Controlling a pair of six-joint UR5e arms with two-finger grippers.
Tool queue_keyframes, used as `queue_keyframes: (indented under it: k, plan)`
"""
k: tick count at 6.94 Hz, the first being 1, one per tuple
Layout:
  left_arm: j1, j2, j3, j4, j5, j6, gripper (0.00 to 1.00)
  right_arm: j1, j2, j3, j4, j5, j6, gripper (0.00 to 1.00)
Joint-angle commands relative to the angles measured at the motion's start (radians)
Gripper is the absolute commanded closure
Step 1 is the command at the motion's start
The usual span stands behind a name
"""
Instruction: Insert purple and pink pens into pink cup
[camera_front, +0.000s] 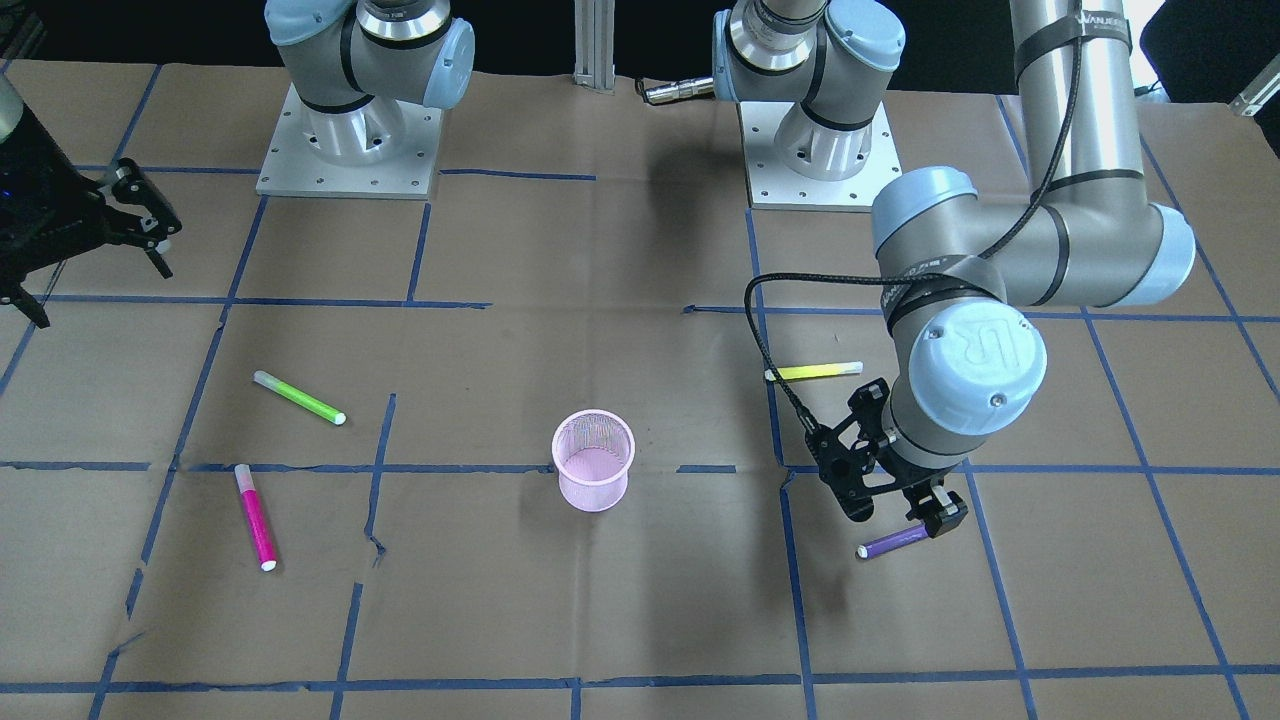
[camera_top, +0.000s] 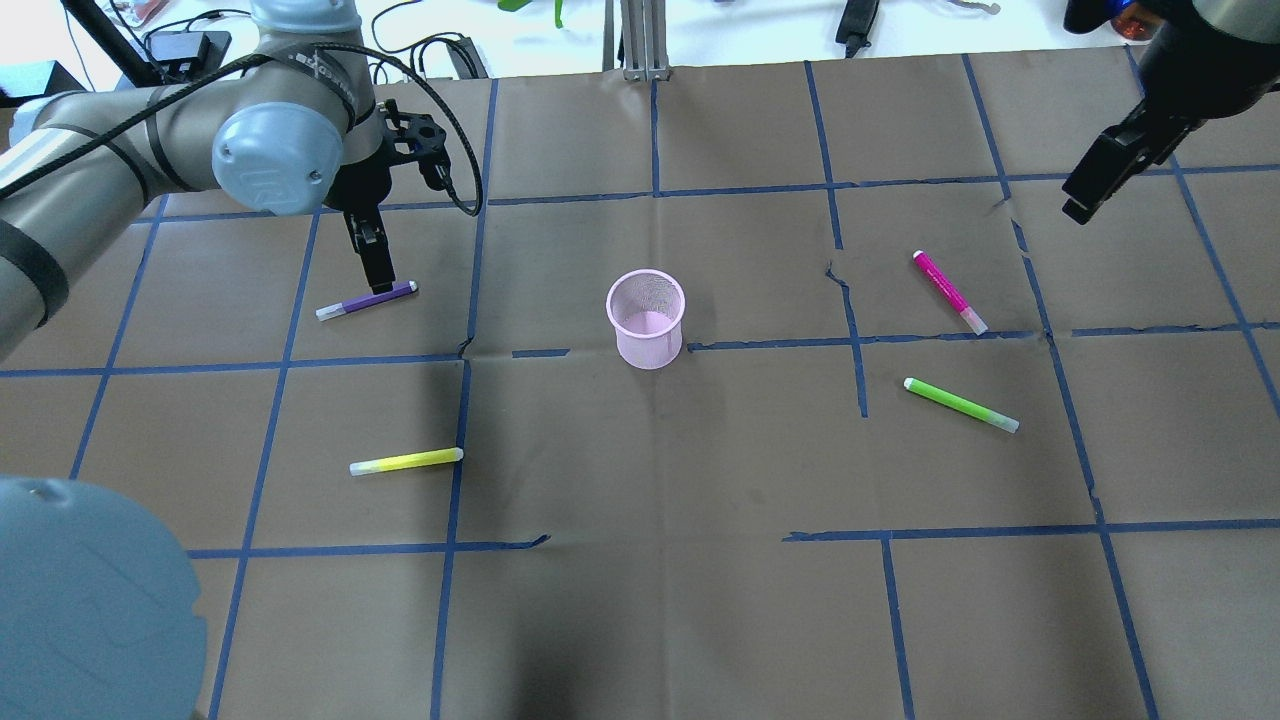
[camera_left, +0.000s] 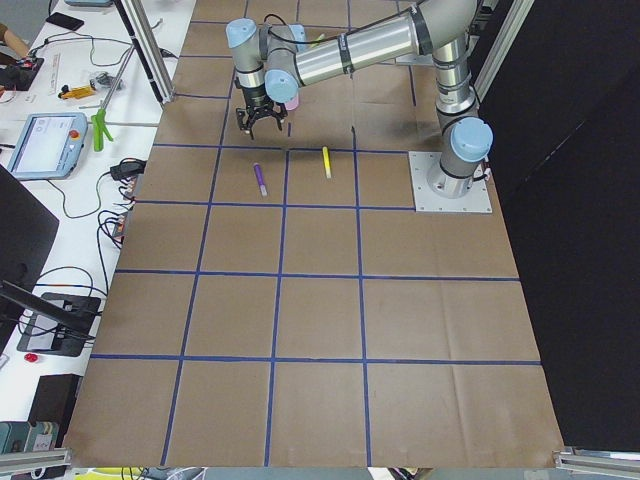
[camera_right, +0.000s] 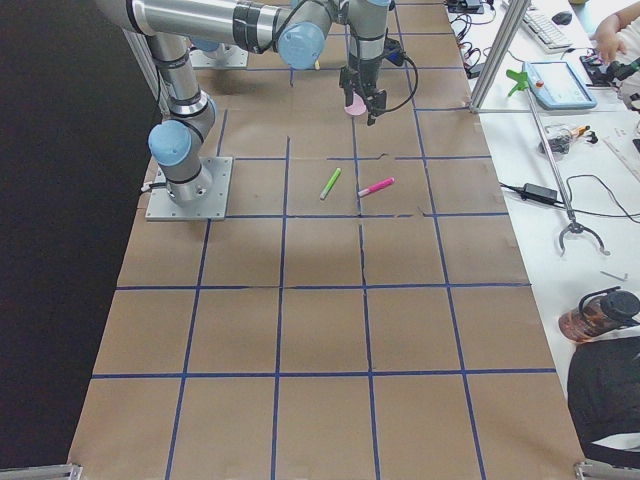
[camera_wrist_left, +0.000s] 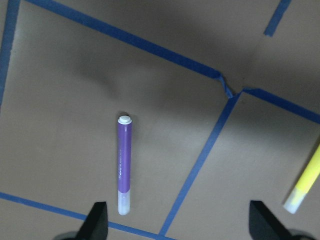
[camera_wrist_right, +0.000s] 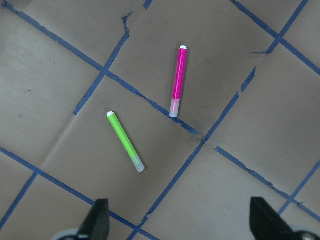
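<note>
The pink mesh cup (camera_front: 593, 460) stands upright at mid-table, also in the overhead view (camera_top: 646, 318). The purple pen (camera_front: 893, 543) lies flat on the paper, also in the overhead view (camera_top: 365, 300) and the left wrist view (camera_wrist_left: 124, 165). My left gripper (camera_front: 895, 510) hovers well above it, open and empty, with the pen off to one side of its jaws (camera_wrist_left: 180, 225). The pink pen (camera_front: 255, 515) lies flat on the other side (camera_top: 948, 290) (camera_wrist_right: 177, 82). My right gripper (camera_front: 140, 225) is open and empty, raised well away from it (camera_wrist_right: 180, 225).
A yellow pen (camera_front: 815, 371) lies near the left arm, also in the overhead view (camera_top: 405, 461). A green pen (camera_front: 298, 397) lies next to the pink pen (camera_wrist_right: 125, 141). Brown paper with blue tape lines covers the table. The arm bases (camera_front: 348, 150) stand at the robot's edge.
</note>
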Motion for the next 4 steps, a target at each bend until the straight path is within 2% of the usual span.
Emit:
queue_keyframes:
  k: [1,2,3,4]
  plan:
    - [-0.001,-0.084,-0.006,0.105,0.073,0.109,0.02,0.003,0.070,-0.059,0.022,-0.071,-0.035,0.00]
    - [-0.002,-0.112,-0.006,0.138,0.084,0.113,0.02,0.008,0.124,-0.073,0.056,-0.076,0.037,0.00]
    - [-0.002,-0.138,-0.007,0.165,0.093,0.131,0.02,0.034,0.185,-0.074,0.062,-0.137,0.205,0.00]
    - [-0.005,-0.161,-0.010,0.213,0.093,0.127,0.02,0.095,0.260,-0.079,0.049,-0.171,0.290,0.00]
